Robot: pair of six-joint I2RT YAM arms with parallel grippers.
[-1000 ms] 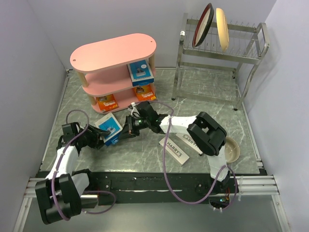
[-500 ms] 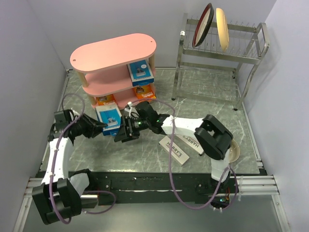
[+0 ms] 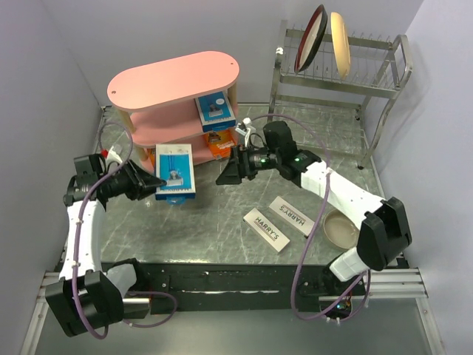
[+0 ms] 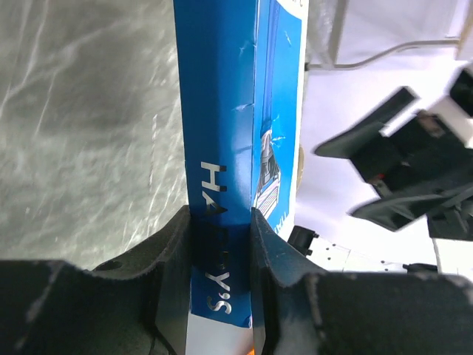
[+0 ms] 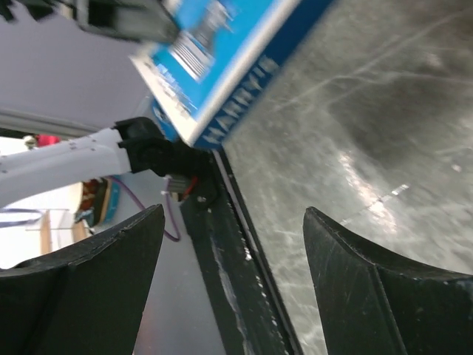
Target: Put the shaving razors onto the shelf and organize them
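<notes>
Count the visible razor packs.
6: one blue pack in the left gripper, one blue and two orange on the shelf, two white boxes on the table. Another may be hidden.

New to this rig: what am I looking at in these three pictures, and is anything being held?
Two robot arms are bolted at the near edge of a table. The wide picture looks down from above; the other two come from a camera on each wrist. The left gripper is shut on a blue-and-white pack of razors beside the pink shelf. The right gripper is open and empty. Two white boxes and a bowl lie on the table. A blue pack and two orange packs sit in the shelf. A rack holds plates.
</notes>
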